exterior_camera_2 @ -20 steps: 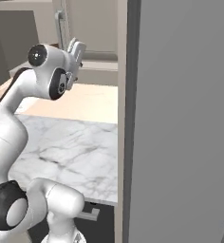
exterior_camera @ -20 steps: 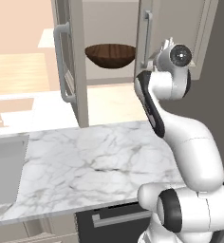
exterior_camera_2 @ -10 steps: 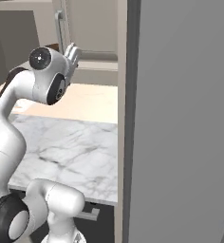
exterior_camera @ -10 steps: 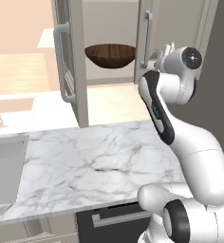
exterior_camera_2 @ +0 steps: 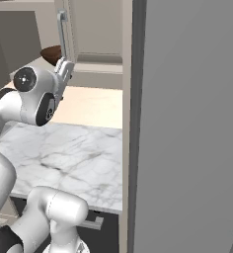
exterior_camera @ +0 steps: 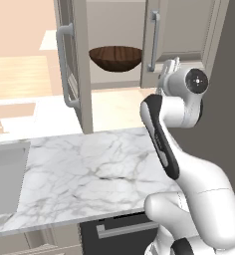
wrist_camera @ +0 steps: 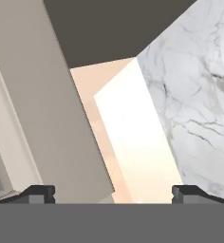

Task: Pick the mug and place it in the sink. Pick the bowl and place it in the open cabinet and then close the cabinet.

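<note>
— Where's your gripper right now?

— Raised beside the cabinet. My fingers stand wide apart with nothing between them.

— What do you see past them?

— A beige cabinet panel on one side and the marble counter on the other.

— And the bowl?

— It sits on the inner shelf of the cabinet, between the open left door and the closed right one, apart from my hand. The left door hangs open over the counter.

— The sink?

— At the counter's left end; I cannot tell what lies in it.
</note>
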Robot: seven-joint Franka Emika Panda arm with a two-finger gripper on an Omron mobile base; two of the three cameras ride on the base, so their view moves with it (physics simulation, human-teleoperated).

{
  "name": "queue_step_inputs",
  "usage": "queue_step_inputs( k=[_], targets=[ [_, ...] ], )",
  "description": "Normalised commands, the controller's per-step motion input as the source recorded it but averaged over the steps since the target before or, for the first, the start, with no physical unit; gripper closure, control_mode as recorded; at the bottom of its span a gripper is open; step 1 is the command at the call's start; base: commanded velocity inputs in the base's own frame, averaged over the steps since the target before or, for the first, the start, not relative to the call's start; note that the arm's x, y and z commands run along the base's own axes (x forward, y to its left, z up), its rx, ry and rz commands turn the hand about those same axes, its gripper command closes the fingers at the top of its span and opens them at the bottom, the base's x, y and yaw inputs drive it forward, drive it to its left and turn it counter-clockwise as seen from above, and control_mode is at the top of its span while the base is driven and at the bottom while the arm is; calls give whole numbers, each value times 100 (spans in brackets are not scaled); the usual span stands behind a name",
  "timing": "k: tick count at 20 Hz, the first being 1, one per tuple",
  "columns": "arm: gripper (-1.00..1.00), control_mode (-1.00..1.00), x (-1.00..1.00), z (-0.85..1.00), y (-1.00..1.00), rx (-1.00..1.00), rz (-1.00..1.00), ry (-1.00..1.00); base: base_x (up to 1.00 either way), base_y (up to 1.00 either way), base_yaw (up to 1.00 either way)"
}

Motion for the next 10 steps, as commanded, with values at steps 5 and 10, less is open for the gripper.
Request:
queue_step_inputs(
  k=[5, 10],
  targets=[
    [-100, -100, -28, 26, 0, 0, 0, 13, 0, 0, 0],
    [-100, -100, -45, 0, 5, 0, 0, 10, 0, 0, 0]
  ],
)
